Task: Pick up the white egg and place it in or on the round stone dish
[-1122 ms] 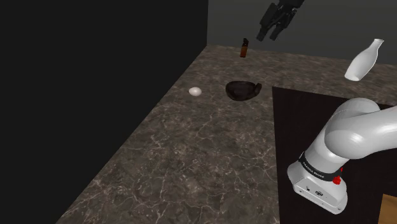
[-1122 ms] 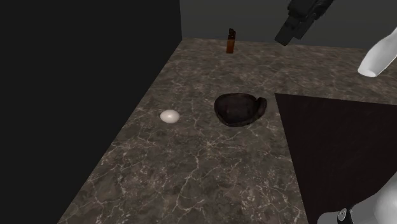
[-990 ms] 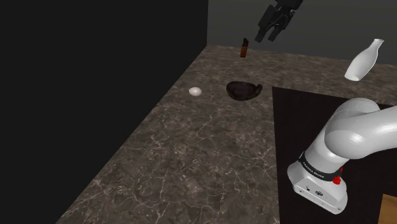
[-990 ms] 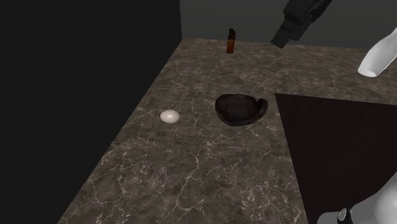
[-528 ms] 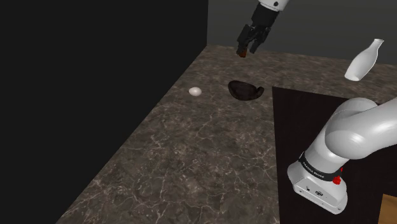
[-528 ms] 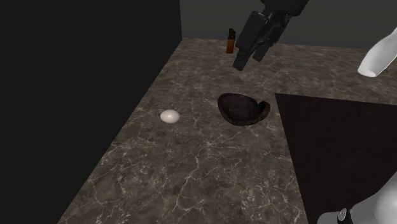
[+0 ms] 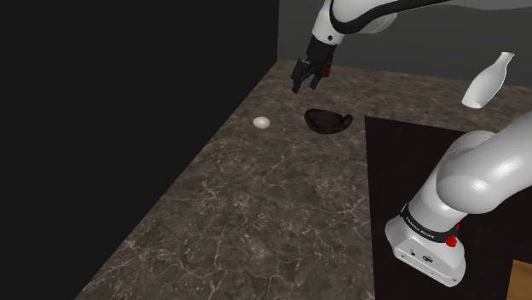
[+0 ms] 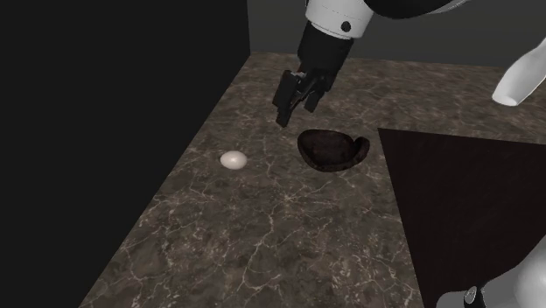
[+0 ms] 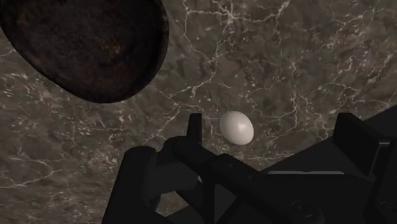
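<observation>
The white egg lies on the dark marbled counter, toward the shoulder view's left of the dish. The round dark stone dish sits a short way from it, with nothing in it. My black gripper hangs open above the counter, behind the gap between egg and dish, touching neither. In the wrist view the egg shows below, between the spread fingers, and the dish lies off to one side.
A white vase stands at the back right. A darker brown panel borders the counter on the right, next to my stand. A black area runs along the counter's left edge, and a grey wall closes the back.
My gripper has come down and swung left, from high at the back right to just above the counter behind the egg and dish. The arm now covers the small brown bottle at the back.
</observation>
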`<state>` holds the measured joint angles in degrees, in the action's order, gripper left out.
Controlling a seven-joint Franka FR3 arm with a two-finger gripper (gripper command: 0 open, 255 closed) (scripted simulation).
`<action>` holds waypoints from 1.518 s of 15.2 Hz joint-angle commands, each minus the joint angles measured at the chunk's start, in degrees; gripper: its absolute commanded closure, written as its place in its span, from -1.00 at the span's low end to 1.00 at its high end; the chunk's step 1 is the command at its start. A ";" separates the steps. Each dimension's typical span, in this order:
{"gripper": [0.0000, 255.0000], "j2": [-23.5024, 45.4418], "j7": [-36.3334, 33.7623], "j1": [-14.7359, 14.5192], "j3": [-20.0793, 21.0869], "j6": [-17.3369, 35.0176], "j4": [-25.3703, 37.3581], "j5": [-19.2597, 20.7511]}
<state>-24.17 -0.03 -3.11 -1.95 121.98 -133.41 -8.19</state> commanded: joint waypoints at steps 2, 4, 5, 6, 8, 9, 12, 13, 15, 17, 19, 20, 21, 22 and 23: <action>-1.00 6.67 0.17 -0.47 0.30 3.96 2.34 -0.49; -1.00 10.79 0.34 -0.74 0.47 6.44 3.68 -0.81; -1.00 12.89 0.43 -0.87 0.55 7.60 4.45 -0.97; -1.00 15.00 0.51 -0.99 0.63 8.71 5.30 -1.13; -1.00 19.26 0.66 -1.22 0.79 10.75 7.21 -1.43; -1.00 21.41 0.73 -1.32 0.87 11.68 8.27 -1.57; -1.00 27.90 0.90 -1.59 1.13 14.10 11.88 -1.92; -1.00 30.08 0.93 -1.66 1.21 14.79 13.22 -2.02; -1.00 34.46 0.96 -1.80 1.39 15.97 16.11 -2.15; -1.00 36.76 1.02 -1.88 1.50 16.98 17.28 -2.28; -1.00 37.90 1.15 -1.95 1.61 18.18 17.22 -2.47; -1.00 38.47 1.21 -1.97 1.66 18.77 17.21 -2.57; -1.00 39.06 1.27 -2.00 1.72 19.35 17.21 -2.66; -1.00 39.65 1.33 -2.03 1.78 19.94 17.23 -2.76; -1.00 40.25 1.40 -2.05 1.84 20.51 17.25 -2.85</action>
<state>15.33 1.38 -5.07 -0.20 141.72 -116.17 -10.95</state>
